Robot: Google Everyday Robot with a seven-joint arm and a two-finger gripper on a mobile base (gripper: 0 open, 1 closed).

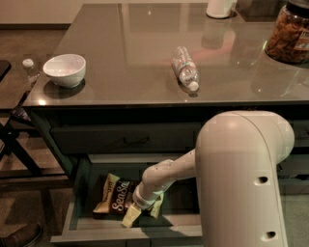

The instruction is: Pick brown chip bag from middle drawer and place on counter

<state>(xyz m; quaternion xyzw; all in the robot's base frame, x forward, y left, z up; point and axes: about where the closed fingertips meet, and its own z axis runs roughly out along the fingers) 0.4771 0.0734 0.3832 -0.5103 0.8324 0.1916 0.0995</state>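
The brown chip bag (117,199) lies flat inside the open middle drawer (96,230), at its left-centre, white script facing up. My gripper (138,213) reaches down into the drawer at the bag's right end, with a pale finger (130,216) on the bag's near right corner. My white arm (241,178) fills the lower right and hides the drawer's right part. The glossy counter (140,53) spreads above the drawer.
On the counter lie a clear plastic bottle (185,68) on its side, a white bowl (64,70) at the left, a jar of snacks (289,34) at the far right and a white container (220,7) at the back. A dark chair frame (14,144) stands left of the cabinets.
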